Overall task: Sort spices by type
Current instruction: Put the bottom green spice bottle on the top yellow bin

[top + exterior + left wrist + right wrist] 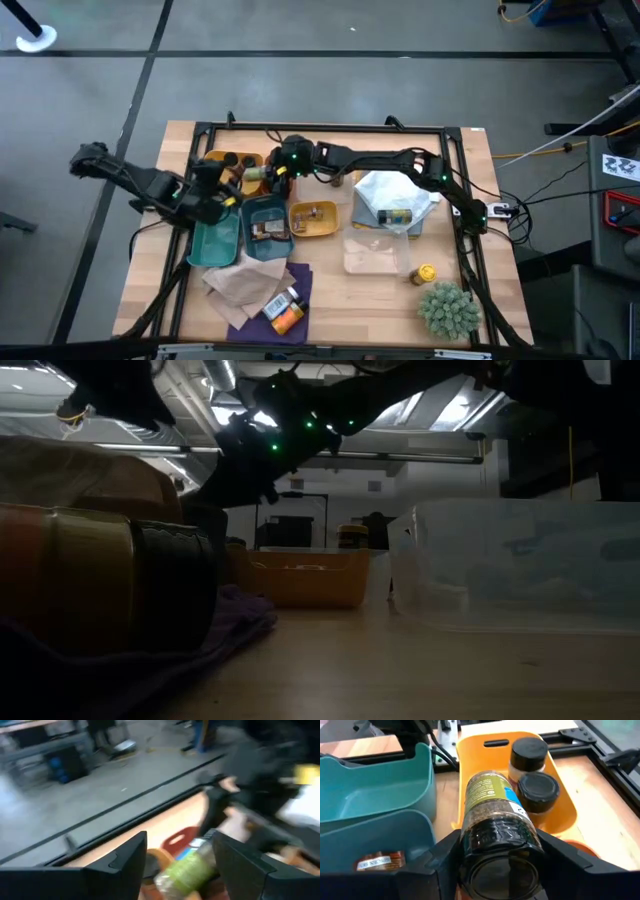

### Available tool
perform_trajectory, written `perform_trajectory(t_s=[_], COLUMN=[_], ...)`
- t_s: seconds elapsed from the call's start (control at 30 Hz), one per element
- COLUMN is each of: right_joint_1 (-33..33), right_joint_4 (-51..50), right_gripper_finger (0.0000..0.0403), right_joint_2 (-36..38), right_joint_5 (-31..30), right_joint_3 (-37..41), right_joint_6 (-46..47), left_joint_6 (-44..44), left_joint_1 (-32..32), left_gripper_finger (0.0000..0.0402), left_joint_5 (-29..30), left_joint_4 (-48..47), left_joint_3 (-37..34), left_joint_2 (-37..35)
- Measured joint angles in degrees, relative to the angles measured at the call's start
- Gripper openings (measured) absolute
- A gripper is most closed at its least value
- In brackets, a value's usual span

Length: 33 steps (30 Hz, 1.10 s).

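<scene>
Beneath the right gripper [495, 865], which clamps one green-labelled jar [495, 815], two black-capped jars [532, 772] sit in one orange tray [470, 755]; two teal trays [375, 795] lie beside it, one holding several packets [377, 861].

Two black jointed arms, green indicator lights, angular dark fingers [560, 857], black cabling

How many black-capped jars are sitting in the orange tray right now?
2: two black-capped jars stand side by side in the orange tray, just beyond the jar the right gripper holds. That jar may hide others.
</scene>
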<state>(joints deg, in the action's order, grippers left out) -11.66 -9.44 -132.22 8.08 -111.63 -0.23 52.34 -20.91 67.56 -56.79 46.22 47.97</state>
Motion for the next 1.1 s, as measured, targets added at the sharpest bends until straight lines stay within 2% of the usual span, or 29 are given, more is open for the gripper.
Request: perform_trajectory(t_s=[0.23,0.47,0.8,1.1], right_joint_1=[0.04,0.04,0.04,0.04], right_joint_4=[0.89,0.86,0.86,0.58], right_gripper_finger=[0.0216,0.0216,0.0216,0.0216], right_joint_2=[0.0,0.0,0.0,0.0], right_joint_5=[0.07,-0.02,-0.07,-0.07], right_joint_3=[0.0,0.0,0.0,0.0], right_joint_6=[1.29,1.29,1.29,1.27], left_joint_6=[-3.49,-6.05,-6.52,-6.34], left_joint_1=[13.62,21.99,28.22,29.01], left_gripper_finger=[0.0172,0.0138,0.0104,0.0061], left_joint_5=[-9.94,-17.99,-24.78,-29.18], left_joint_4=[-0.22,-0.11,0.7,2.29], left_joint_3=[0.0,0.0,0.0,0.0], left_joint_2=[3.19,7.51,14.19,18.46])
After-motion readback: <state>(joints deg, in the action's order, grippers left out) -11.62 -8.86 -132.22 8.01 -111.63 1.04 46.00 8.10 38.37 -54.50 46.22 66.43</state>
